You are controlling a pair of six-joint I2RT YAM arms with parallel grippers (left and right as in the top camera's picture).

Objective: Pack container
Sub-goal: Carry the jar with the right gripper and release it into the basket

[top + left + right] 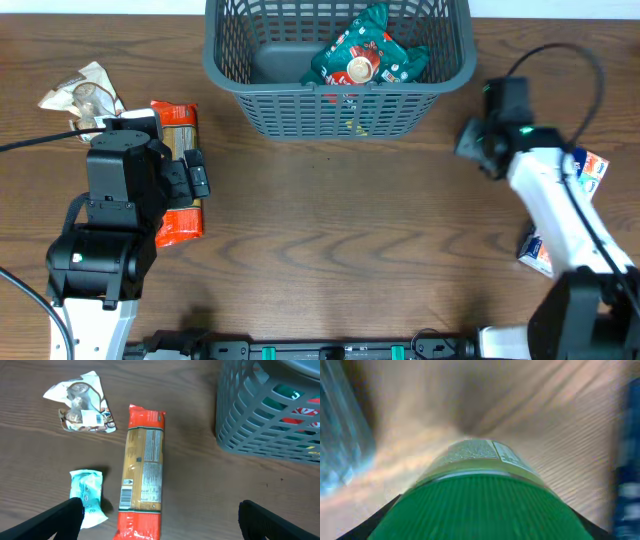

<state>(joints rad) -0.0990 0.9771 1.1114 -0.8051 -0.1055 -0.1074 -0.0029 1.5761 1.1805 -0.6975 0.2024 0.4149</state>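
The dark grey lattice container (pixel 340 108) stands at the back centre and holds a green snack packet (pixel 365 52). It also shows in the left wrist view (pixel 270 420). My left gripper (pixel 160 512) is open, its fingers spread wide above a long orange packet (pixel 142 485) lying on the table (pixel 178 122). My right gripper (pixel 478 140), to the right of the container, is shut on a jar with a ribbed green lid (pixel 480 507), which fills the blurred right wrist view.
A crumpled white printed packet lies at the back left (pixel 85 92). A small light blue packet (pixel 87 496) lies left of the orange packet. A blue-and-white packet lies near the right arm.
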